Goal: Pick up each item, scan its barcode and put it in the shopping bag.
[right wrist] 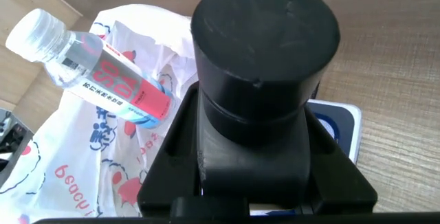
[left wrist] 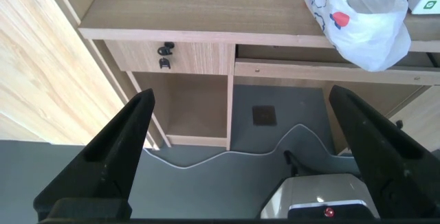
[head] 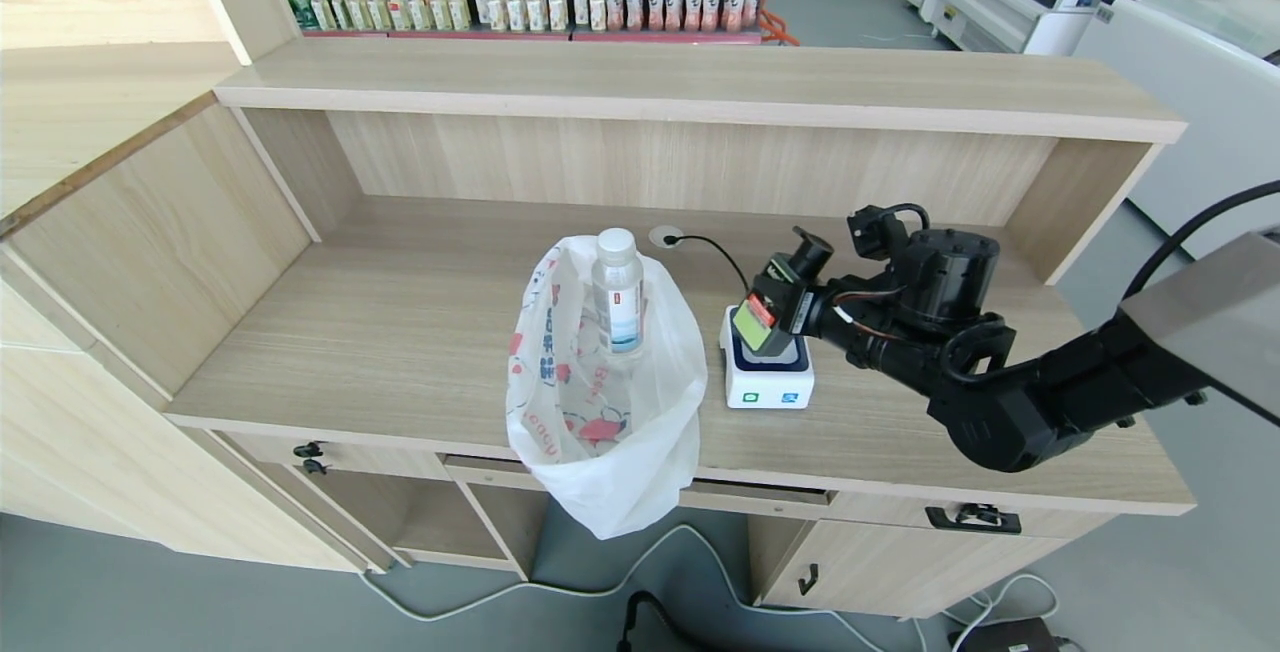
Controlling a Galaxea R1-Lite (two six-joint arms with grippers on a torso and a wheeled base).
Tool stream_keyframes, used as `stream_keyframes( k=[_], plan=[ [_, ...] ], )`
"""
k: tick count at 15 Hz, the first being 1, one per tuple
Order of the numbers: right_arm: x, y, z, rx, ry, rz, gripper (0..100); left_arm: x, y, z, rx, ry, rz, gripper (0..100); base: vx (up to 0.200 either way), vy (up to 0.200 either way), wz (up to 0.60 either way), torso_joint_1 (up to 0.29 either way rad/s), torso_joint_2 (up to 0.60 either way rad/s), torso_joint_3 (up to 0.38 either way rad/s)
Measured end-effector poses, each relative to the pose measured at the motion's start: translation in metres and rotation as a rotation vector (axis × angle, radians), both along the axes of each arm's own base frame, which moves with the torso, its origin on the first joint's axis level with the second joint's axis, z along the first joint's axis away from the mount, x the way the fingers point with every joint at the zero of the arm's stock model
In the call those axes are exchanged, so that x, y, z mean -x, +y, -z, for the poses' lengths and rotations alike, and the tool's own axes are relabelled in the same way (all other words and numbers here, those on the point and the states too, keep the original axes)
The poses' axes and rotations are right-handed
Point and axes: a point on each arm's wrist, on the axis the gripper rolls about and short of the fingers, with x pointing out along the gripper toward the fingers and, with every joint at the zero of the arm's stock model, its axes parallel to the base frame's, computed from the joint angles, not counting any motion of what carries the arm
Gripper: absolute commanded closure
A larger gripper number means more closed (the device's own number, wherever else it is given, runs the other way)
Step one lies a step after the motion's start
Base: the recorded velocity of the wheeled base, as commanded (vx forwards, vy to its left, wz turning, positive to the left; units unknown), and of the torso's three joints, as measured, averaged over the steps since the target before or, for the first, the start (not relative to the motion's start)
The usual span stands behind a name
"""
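Right now the right claw grips a black, green-labelled container just above the white box scanner. The left claw hangs released, fingers spread.

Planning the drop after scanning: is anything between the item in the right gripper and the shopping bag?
Nothing visible stands between the black-capped item and the shopping bag; the scanner sits beneath the item. A water bottle stands upright inside the bag's mouth.
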Motion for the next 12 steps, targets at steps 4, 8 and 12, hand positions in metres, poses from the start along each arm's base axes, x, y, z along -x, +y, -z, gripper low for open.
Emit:
stream_keyframes(
  k=[4, 8, 12],
  plan=[
    [-0.004, 0.003, 0.006, -0.001, -0.001, 0.001, 100, 0.0, 0.0, 0.0, 0.0, 0.0, 0.0, 0, 0.0, 0.0, 0.0, 0.0, 0.0, 0.0],
    [-0.007, 0.004, 0.012, -0.001, 0.0, 0.003, 100, 0.0, 0.0, 0.0, 0.0, 0.0, 0.0, 0, 0.0, 0.0, 0.0, 0.0, 0.0, 0.0],
    [-0.01, 0.006, 0.016, -0.003, -0.004, 0.001, 100, 0.0, 0.0, 0.0, 0.0, 0.0, 0.0, 0, 0.0, 0.0, 0.0, 0.0, 0.0, 0.0]
  ],
)
